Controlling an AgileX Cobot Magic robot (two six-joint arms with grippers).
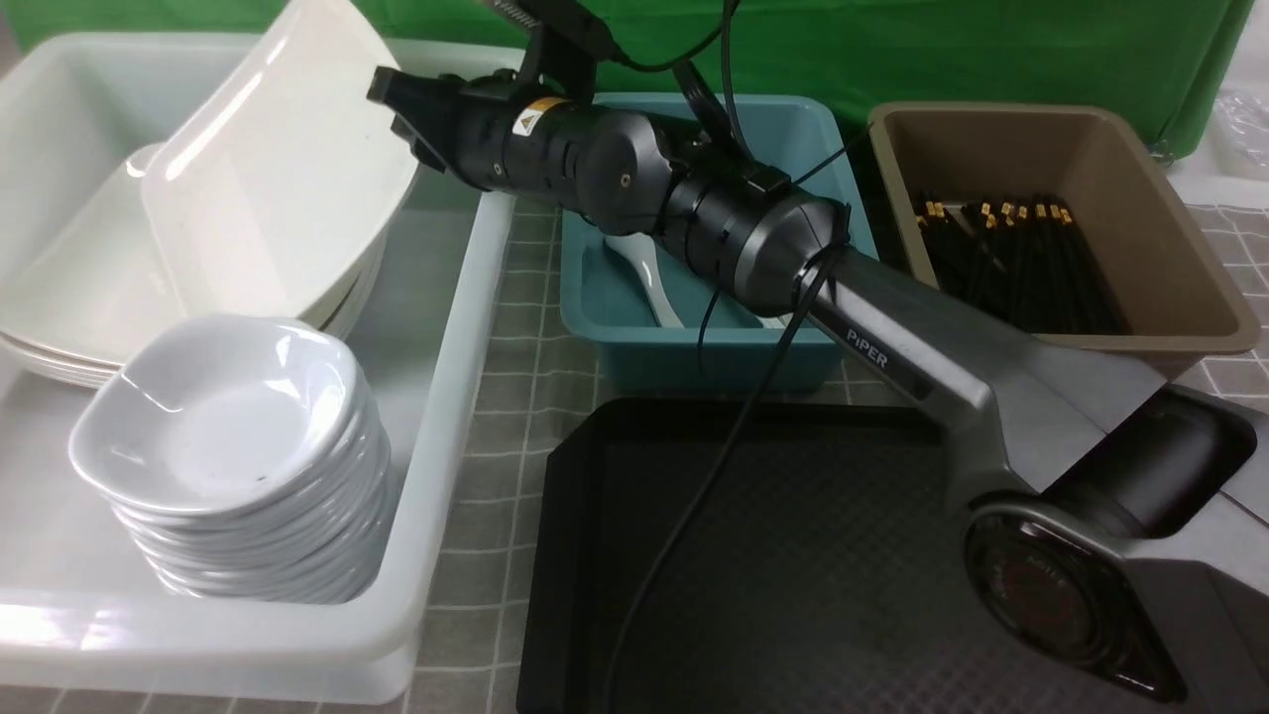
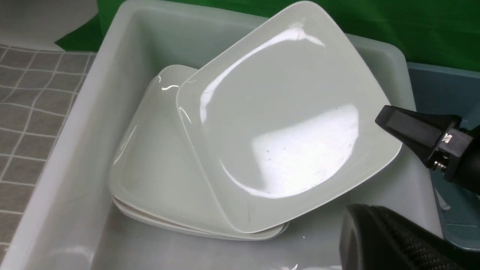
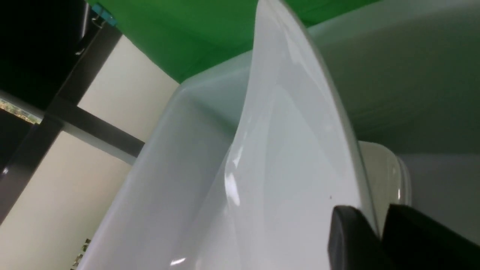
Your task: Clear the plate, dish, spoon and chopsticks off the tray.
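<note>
My right gripper (image 1: 392, 99) reaches across into the white tub (image 1: 436, 416) and is part open around the rim of the large white plate (image 1: 288, 169). The plate is tilted, with its low edge on a stack of like plates (image 2: 150, 180). The right wrist view shows the fingers on either side of the rim (image 3: 377, 221). The black tray (image 1: 793, 555) shows bare where the arm does not cover it. The small dish (image 1: 218, 407) tops a stack of dishes in the tub. A white spoon (image 1: 649, 273) lies in the teal tub. Black chopsticks (image 1: 1011, 258) lie in the brown tub. Both left gripper fingers show.
The teal tub (image 1: 813, 149) and the brown tub (image 1: 1150, 198) stand behind the tray on a grey checked cloth (image 1: 506, 397). A green backdrop closes the far side. The right arm (image 1: 892, 347) crosses over the tray and the teal tub.
</note>
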